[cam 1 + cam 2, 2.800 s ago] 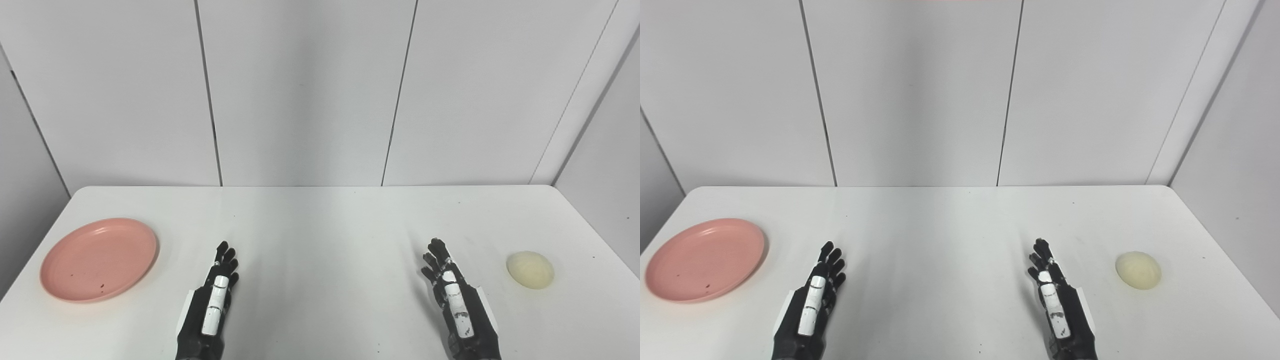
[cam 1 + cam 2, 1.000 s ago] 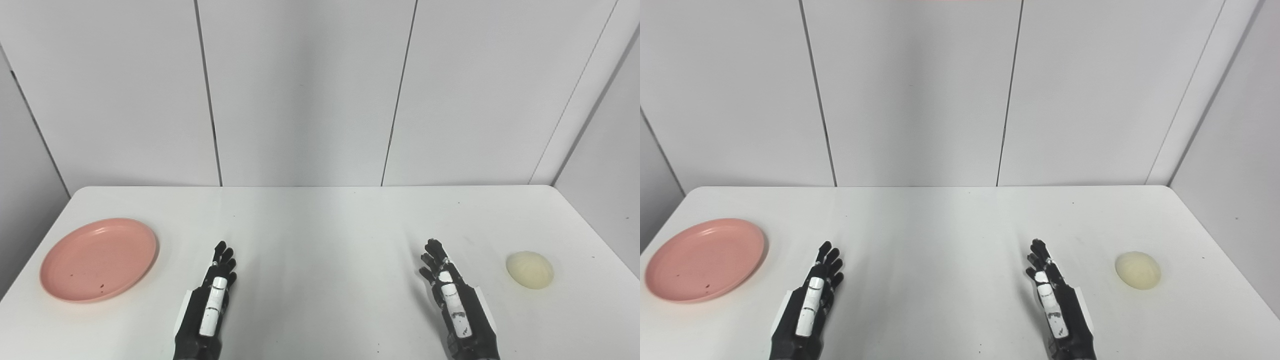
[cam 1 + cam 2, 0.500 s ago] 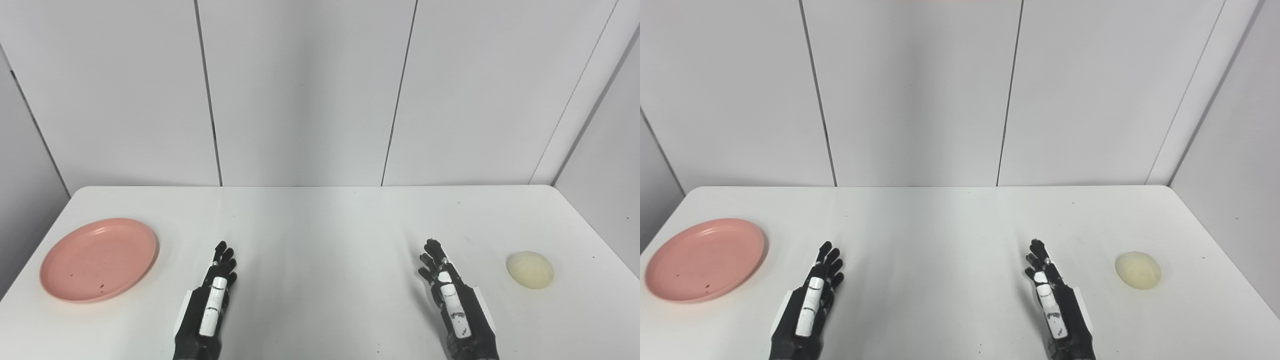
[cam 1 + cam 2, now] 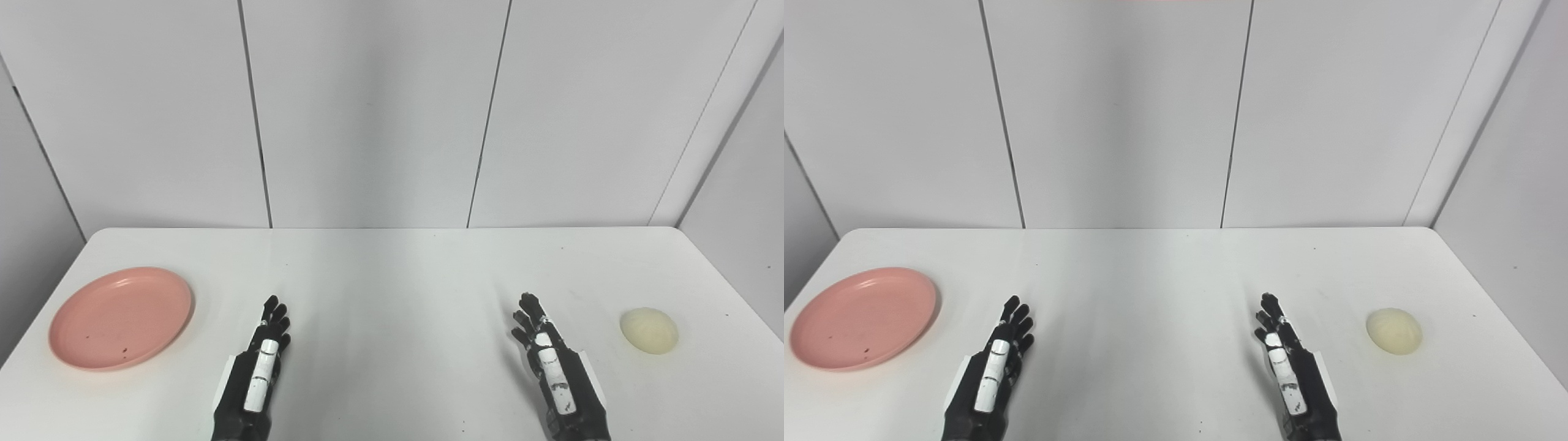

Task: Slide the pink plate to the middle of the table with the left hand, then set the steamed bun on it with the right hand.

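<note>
left hand empty, fingers straight | pink plate well to its left | right hand empty, fingers straight | steamed bun to its right, apart

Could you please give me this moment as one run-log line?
phase: pre-reach | left hand: open, empty | right hand: open, empty | pink plate: far left | steamed bun: right
</note>
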